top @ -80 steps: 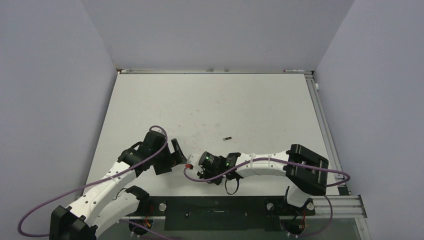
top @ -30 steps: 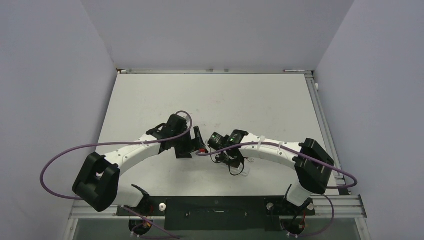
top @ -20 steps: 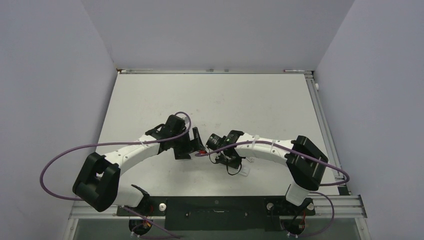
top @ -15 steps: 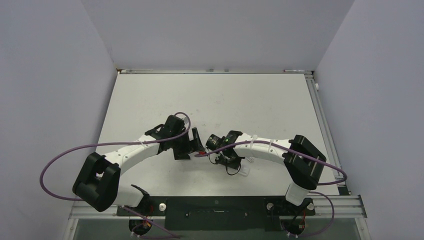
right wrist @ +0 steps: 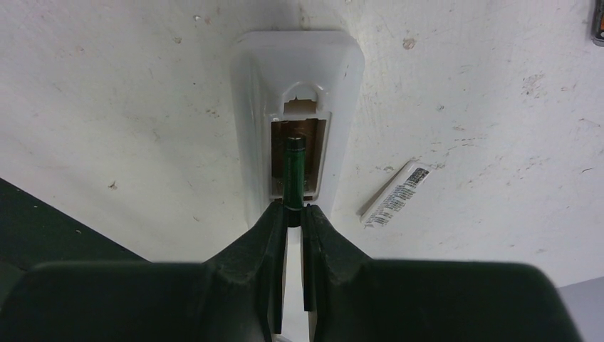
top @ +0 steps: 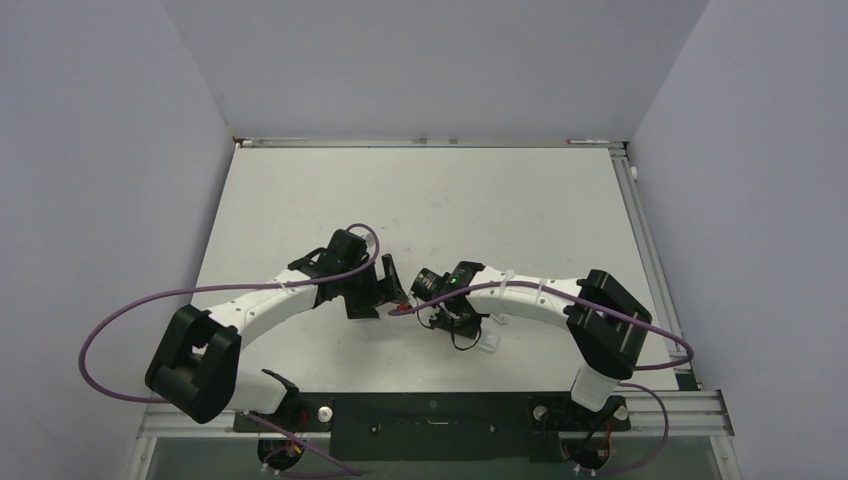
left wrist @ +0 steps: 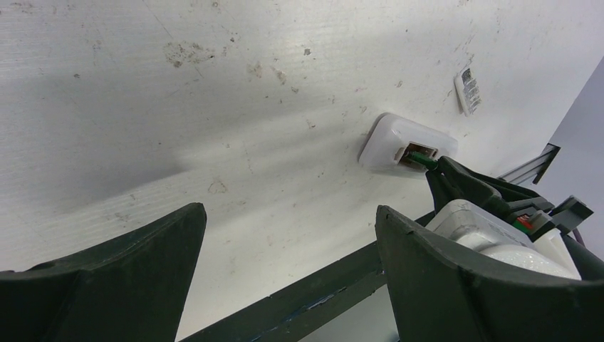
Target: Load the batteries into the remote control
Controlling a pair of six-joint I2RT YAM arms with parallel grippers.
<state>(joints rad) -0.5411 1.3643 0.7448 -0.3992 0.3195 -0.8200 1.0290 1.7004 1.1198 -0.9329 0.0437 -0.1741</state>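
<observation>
The remote control [right wrist: 299, 71] lies flat on the surface [right wrist: 498, 107], its battery slot [right wrist: 318, 146] facing up and uncovered. One battery [right wrist: 293, 171], dark green, is clamped at its rear end between the right jaws. Its free tip hangs over the slot, in line with the slot's length.

To seat it well, I judge the tip should go down against the far contact first. The rear end can then be pressed level before the jaws part. The remote is loose, so a sideways shove could slide it. The left jaws stand wide apart and empty nearby, placed to brace it.

The slot cover [right wrist: 395, 194] lies near the remote's right. Whether the tip touches the slot floor cannot be told, and no polarity marks are legible. A dark sliver [right wrist: 599, 21], cut off at the frame edge, may be the second battery. From above, the arms cover the slot.
</observation>
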